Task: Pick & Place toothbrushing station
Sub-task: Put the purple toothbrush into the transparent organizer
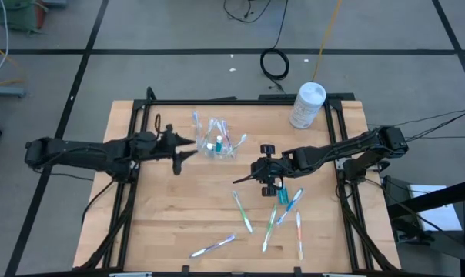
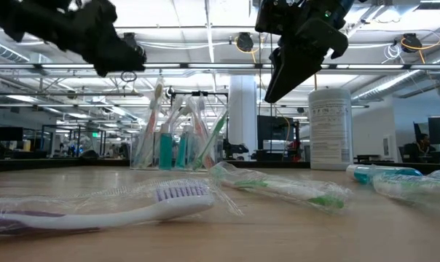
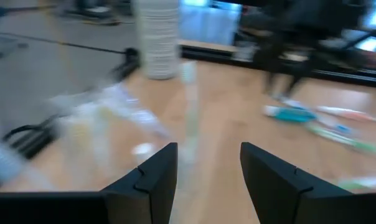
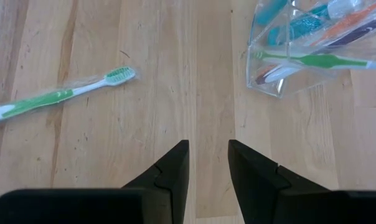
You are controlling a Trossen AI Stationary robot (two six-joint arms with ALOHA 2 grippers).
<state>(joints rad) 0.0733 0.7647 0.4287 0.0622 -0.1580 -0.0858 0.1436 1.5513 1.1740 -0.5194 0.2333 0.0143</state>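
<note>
1. The small clear plastic cup (image 1: 219, 143) stands in the upper middle of the wooden worktop (image 1: 171, 223) in the high view, holding several slim toothbrushes and two small teal bottles.
2. The left claw (image 1: 188, 148) sits just left of the cup in the high view; its wrist view shows its two dark fingers (image 3: 152, 177) parted by a moderate gap with nothing between them.
3. The right claw (image 1: 240, 180) hangs above the worktop at the centre of the high view, below and right of the cup. In its wrist view the fingers (image 4: 172, 168) are a narrow gap apart, holding nothing, with bare wood beneath.
4. A green-and-white toothbrush in clear wrap (image 4: 57, 96) lies flat at the left of the right wrist view, apart from the cup (image 4: 312, 53) at the upper right.
5. More wrapped toothbrushes (image 1: 271, 227) lie scattered across the lower centre and lower right of the worktop in the high view.
6. A white cylindrical canister (image 1: 307, 105) stands at the worktop's upper right edge.
</note>
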